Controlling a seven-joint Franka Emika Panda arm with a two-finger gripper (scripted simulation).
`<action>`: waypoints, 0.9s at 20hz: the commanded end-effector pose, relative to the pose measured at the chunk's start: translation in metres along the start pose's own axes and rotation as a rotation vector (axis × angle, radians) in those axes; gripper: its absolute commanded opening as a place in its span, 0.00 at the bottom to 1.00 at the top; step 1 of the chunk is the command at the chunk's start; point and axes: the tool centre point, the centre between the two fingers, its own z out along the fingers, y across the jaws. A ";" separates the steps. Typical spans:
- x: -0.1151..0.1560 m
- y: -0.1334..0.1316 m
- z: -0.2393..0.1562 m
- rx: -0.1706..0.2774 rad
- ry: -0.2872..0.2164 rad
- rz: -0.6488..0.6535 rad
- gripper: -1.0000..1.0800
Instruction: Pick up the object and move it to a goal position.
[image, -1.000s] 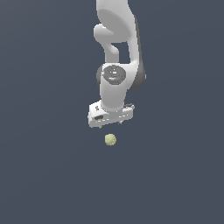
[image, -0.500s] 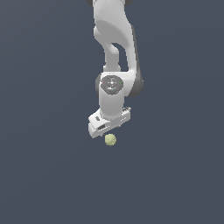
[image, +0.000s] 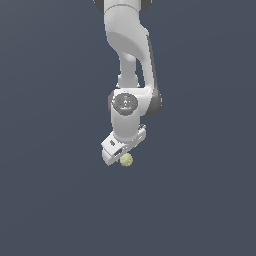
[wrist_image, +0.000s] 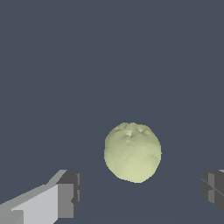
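Since a second ago the arm (image: 127, 60) has come down steadily toward the ball, so that the gripper (image: 120, 156), which then hung clearly above it, now sits right at it in the exterior view. Meanwhile the ball (image: 126, 160) itself has not shifted; it rests on the same spot of the plain dark grey floor (image: 50, 200), near the middle of the scene.

From the exterior view, the white gripper body is tilted, its lower end toward that view's left, and the pale yellow-green ball shows just beneath its lower edge, slightly toward the exterior view's right of the gripper's middle. Whether metal already touches the ball cannot be judged from there, because the fingers are hidden behind the gripper body.

Seen from the wrist camera, the ball (wrist_image: 132, 152) lies in the gap between the two dark finger pads (wrist_image: 70, 192), well apart from each of them, with bare floor visible on both sides. Its mottled surface has a small dimple on the upper part. One finger shows as a grey bar ending in a dark pad; the other appears only as a dark pad at the picture's edge. The jaws stand spread wide and grasp nothing.
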 end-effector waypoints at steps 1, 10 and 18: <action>0.001 0.001 0.002 0.001 0.004 -0.027 0.96; 0.002 0.002 0.006 0.002 0.007 -0.046 0.96; 0.002 0.001 0.041 0.002 0.007 -0.049 0.96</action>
